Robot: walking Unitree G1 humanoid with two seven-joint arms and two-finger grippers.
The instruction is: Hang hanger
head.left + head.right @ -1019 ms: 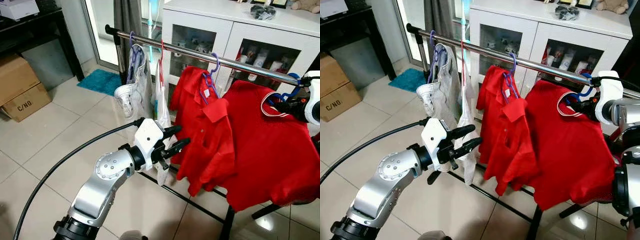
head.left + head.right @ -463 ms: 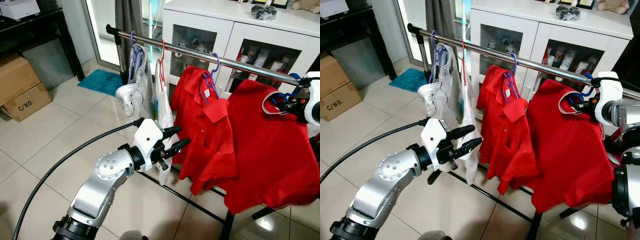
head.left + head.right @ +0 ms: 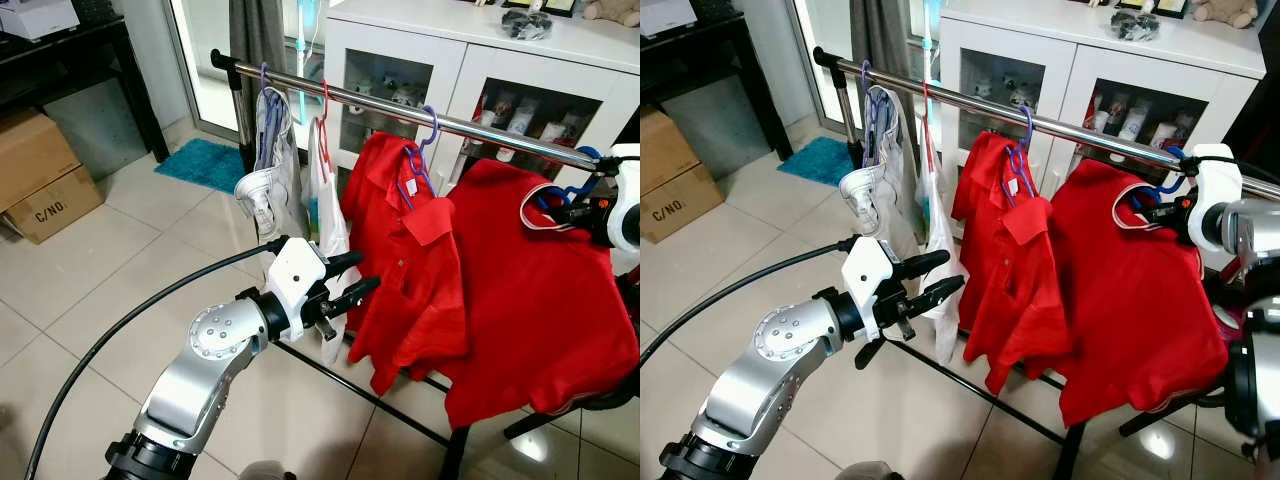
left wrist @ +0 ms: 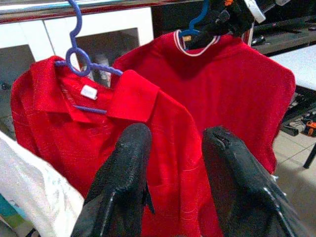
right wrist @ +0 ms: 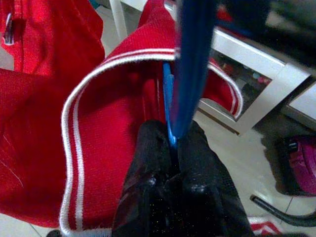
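"Two red shirts on that rail (image 3: 420, 114), right?"

"Yes. One is a red polo (image 3: 405, 260) on a purple hanger (image 3: 420, 150), hooked over the rail near its middle. The other is a red shirt with a white-striped collar (image 3: 540, 290), and it sits on the blue hanger (image 3: 572, 189) at the rail's right end."

"Who's holding the blue one?"

"The right gripper (image 5: 174, 143). Its jaws are pressed together on the hanger's blue stem just above the collar; you can see it plainly from the wrist camera. The hook is up at the rail, though I cannot tell from here whether it is resting over the bar or just touching it."

"And the other arm?"

"The left gripper (image 3: 345, 285) is held out in front of the rack, level with the red polo's chest. Its jaws are spread, with nothing between them, pointing toward the shirts."

"What else hangs there?"

"Toward the rail's left end, a grey garment (image 3: 268, 150) on a purple hook, and beside it a white garment (image 3: 325, 190) on a red hook. Behind the rack stands a white cabinet (image 3: 470, 60) with glass doors. On the tiled floor (image 3: 120, 260) to the left are a teal mat (image 3: 200, 163) and a cardboard box (image 3: 45, 170)."
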